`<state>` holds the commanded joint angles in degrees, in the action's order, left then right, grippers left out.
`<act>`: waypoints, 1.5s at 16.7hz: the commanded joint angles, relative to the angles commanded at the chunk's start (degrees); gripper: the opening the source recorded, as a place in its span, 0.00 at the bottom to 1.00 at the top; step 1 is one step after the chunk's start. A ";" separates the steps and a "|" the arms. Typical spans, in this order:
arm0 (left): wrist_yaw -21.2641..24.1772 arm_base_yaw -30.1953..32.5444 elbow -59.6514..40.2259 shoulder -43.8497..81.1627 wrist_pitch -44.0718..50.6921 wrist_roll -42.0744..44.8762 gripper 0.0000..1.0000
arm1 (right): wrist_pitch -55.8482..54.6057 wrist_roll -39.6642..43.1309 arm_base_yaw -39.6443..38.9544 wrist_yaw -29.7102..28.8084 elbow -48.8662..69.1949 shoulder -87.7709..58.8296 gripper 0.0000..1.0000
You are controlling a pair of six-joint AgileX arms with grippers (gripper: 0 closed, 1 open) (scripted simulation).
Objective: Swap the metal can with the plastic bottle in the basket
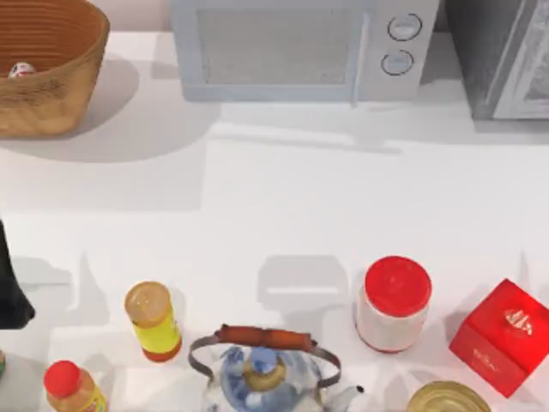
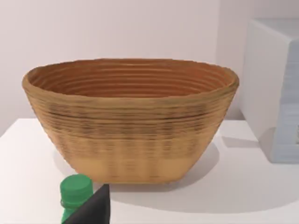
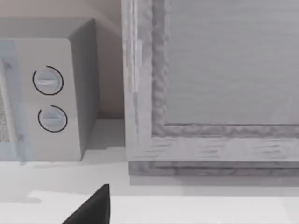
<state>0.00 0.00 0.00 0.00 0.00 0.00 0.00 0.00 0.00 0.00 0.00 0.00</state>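
- The metal can (image 1: 447,397) stands upright, ribbed top facing up, at the table's (image 1: 283,215) five o'clock edge, partly cut off.
- The basket (image 1: 51,94) sits at eleven o'clock with the plastic bottle (image 1: 21,69) inside; its axis I cannot tell.
- Open white surface spreads between basket and the front row.
- The left arm (image 1: 10,292) hangs at nine o'clock; whether either claw is spread or pressed together, I cannot tell.
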 joint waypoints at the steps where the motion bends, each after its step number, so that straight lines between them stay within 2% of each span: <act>1: 0.00 0.00 0.00 0.00 0.00 0.00 1.00 | 0.00 0.00 0.00 0.00 0.00 0.00 1.00; 5: -0.08 -0.54 -3.12 2.04 0.85 0.23 1.00 | 0.00 0.00 0.00 0.00 0.00 0.00 1.00; 10: 0.39 -2.56 -19.67 14.39 6.51 1.26 1.00 | 0.00 0.00 0.00 0.00 0.00 0.00 1.00; 16: 2.78 -5.27 -51.04 42.43 20.65 2.92 1.00 | 0.00 0.00 0.00 0.00 0.00 0.00 1.00; 25: 9.12 -8.53 -105.23 98.31 50.36 5.28 1.00 | 0.00 0.00 0.00 0.00 0.00 0.00 1.00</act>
<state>9.12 -8.53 -105.23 98.31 50.36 5.28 0.00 0.00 0.00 0.00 0.00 0.00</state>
